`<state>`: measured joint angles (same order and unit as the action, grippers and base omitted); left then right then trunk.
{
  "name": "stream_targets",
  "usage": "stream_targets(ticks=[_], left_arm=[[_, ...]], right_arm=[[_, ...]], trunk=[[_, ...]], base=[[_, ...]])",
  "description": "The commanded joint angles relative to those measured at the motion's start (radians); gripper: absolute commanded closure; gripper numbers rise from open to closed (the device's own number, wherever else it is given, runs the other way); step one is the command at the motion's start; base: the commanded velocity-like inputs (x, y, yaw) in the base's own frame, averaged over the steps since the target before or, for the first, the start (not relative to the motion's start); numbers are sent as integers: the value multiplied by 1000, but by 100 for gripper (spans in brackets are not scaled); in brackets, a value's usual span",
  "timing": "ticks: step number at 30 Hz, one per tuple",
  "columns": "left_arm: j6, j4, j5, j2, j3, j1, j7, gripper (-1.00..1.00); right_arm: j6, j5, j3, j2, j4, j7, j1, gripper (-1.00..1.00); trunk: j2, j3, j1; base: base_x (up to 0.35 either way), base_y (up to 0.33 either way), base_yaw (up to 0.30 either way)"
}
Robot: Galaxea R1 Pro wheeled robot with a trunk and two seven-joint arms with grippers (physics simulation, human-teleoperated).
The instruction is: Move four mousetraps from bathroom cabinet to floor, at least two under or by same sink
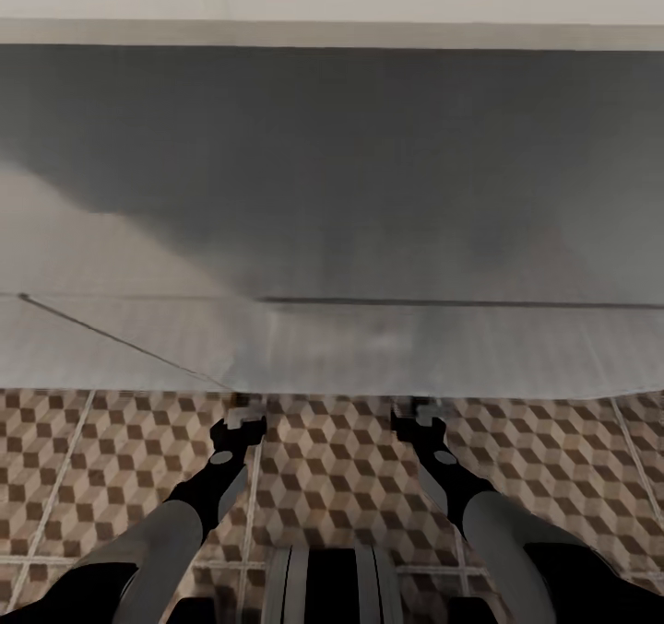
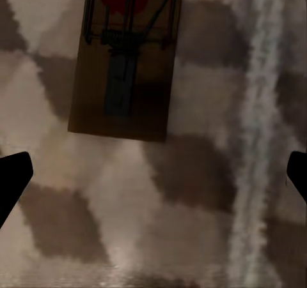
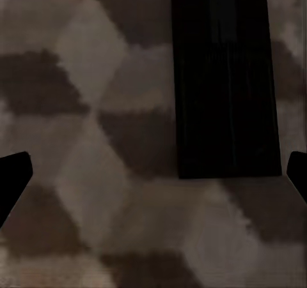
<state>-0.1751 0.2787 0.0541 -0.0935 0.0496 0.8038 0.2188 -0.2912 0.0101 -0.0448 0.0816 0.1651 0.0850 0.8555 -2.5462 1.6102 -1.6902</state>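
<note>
A mousetrap (image 2: 125,58), a brown wooden slab with a wire spring and a red patch, lies flat on the bathroom floor (image 1: 350,476) just ahead of my left gripper (image 2: 153,179). That gripper is open, its dark fingertips (image 2: 13,179) spread wide and apart from the trap. Another mousetrap (image 3: 225,77), a dark rectangle in shade, lies on the tiles ahead of my right gripper (image 3: 153,179), which is also open and empty. In the head view the left gripper (image 1: 238,418) and right gripper (image 1: 420,414) reach low at the lower edge of a wide pale block (image 1: 369,218), apparently the sink.
The pale block fills the view above the arms and overhangs the cube-patterned tiles. A pale grout line (image 2: 256,141) runs beside the left trap. Open tiles extend to either side of both arms.
</note>
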Motion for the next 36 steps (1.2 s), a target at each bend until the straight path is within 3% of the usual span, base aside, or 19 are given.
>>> stream_targets(ticks=[1,36], left_arm=[[-3,-1,6,-1,5,0,2,-100],[-5,1,-2,1,7,0,2,-100]], right_arm=[[-4,1,-4,0,-1,1,0,-100],[-6,4,-4,1,7,12,0,-100]], trunk=[[0,0,1],[0,0,1]], base=[[-259,0,0],[-337,0,0]])
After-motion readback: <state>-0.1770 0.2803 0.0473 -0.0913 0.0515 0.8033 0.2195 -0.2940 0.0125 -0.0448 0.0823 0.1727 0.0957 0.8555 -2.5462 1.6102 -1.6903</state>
